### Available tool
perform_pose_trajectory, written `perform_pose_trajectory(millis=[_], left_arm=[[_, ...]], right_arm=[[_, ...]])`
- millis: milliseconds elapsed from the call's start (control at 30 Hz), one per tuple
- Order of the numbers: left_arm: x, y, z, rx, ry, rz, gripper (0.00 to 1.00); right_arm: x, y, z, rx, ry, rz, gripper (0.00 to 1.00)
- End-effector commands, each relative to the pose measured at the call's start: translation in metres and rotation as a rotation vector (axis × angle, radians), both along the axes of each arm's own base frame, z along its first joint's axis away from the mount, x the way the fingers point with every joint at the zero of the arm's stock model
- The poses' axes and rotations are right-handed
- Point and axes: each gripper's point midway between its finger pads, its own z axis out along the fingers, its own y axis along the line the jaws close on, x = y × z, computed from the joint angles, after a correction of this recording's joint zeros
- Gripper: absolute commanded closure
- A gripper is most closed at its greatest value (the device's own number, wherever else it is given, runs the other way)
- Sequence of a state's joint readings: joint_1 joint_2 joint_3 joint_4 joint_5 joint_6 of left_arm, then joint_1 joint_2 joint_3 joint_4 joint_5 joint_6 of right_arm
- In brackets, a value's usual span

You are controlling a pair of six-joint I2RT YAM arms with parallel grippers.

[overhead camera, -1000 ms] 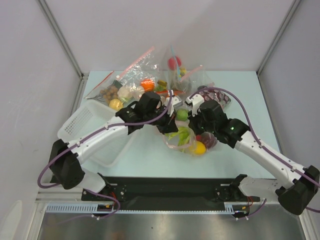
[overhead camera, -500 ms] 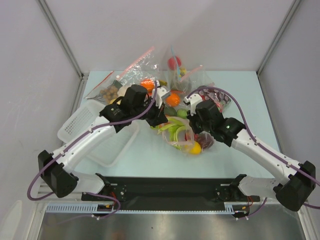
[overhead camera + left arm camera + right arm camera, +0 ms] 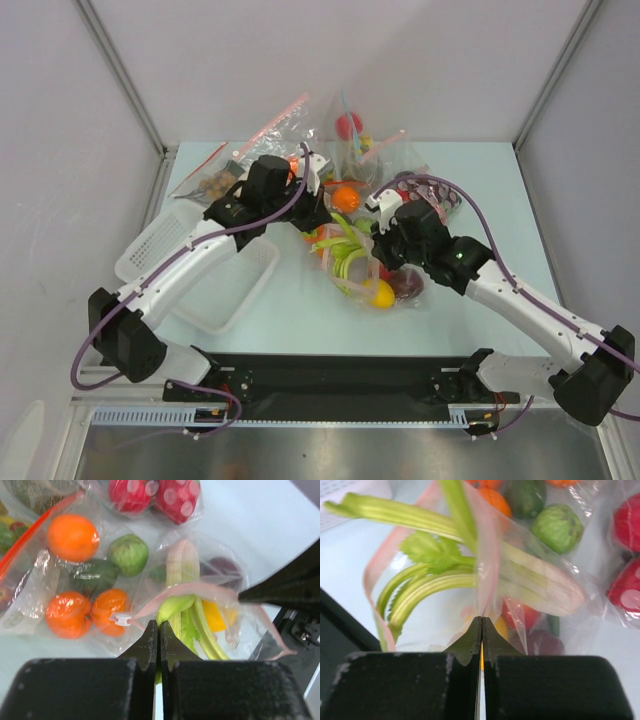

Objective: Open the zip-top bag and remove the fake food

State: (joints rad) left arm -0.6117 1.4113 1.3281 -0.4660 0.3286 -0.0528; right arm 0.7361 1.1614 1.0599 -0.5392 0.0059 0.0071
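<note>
Pink-lipped and crinkly, the zip-top bag (image 3: 360, 283) lies at centre frame, its mouth spread while the right gripper pinches one lip and the left gripper (image 3: 158, 626) pinches a celery stalk, jaws fully closed (likely so the fake food (image 3: 345, 250) inside can slide out).

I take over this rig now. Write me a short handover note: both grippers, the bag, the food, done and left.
Left gripper: jaws shut on a green stalk of the toy celery.
Right gripper: jaws shut on the pale pink zip strip of the large clear crinkly plastic zip-top bag.
Bag lies between the two arms; its mouth looks pulled open.
Long white-and-green toy celery pokes through the mouth; yellow toy lemon inside.
Left: take all food out.
</note>
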Motion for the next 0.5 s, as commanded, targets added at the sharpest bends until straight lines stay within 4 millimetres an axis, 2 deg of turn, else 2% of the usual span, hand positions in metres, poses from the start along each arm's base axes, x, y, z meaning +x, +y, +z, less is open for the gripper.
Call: perform_pose_trajectory(millis=[0,200,267,367,467], left_arm=[[0.023,-0.018,0.061,-0.161,-0.133,0.008,1.0],[0.023,-0.035,0.074,-0.258,-0.13,-0.036,1.0],[0.021,-0.04,0.07,-0.268,-0.106,-0.061,1.0],[0.013,-0.041,0.057,-0.253,-0.072,-0.094,1.0],[-0.006,-0.04,0.022,-0.212,-0.012,-0.143,1.0]], right_arm=[[-0.015,0.019,0.009,0.084,0.009,0.103,1.0],[-0.021,0.039,-0.009,0.101,0.07,0.168,1.0],[-0.021,0.045,-0.014,0.1,0.078,0.18,1.0],[-0.013,0.045,-0.018,0.094,0.071,0.147,1.0],[-0.003,0.041,-0.026,0.061,0.066,0.09,1.0]])
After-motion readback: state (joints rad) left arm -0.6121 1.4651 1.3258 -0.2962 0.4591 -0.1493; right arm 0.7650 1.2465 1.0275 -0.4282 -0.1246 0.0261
